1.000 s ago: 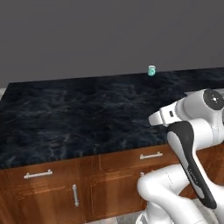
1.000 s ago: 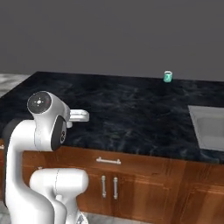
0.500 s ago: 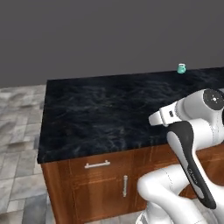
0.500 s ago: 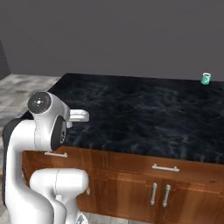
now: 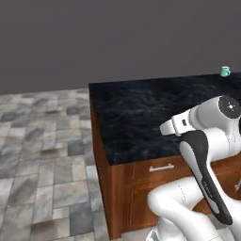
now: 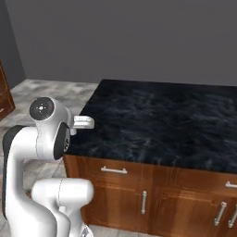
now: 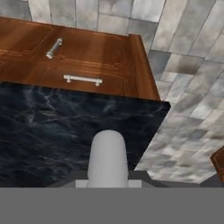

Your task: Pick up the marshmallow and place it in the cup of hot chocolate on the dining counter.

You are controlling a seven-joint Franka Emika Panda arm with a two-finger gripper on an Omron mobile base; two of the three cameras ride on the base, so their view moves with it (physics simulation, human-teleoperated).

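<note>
floor (image 5: 42, 155): grey tile off the counter's end, nothing to grab
dining counter (image 5: 141, 117): bare marble corner, marshmallow nowhere spotted
cup of hot chocolate (image 5: 225, 71): far right edge, so steer back rightward
gripper: fingers hidden, can't tell open or closed

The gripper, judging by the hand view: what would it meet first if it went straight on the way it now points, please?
Most likely the black marble top of the dining counter, close to its corner. The hand view looks onto that top, with the tiled floor just beyond the edge. Depth is unclear.
</note>
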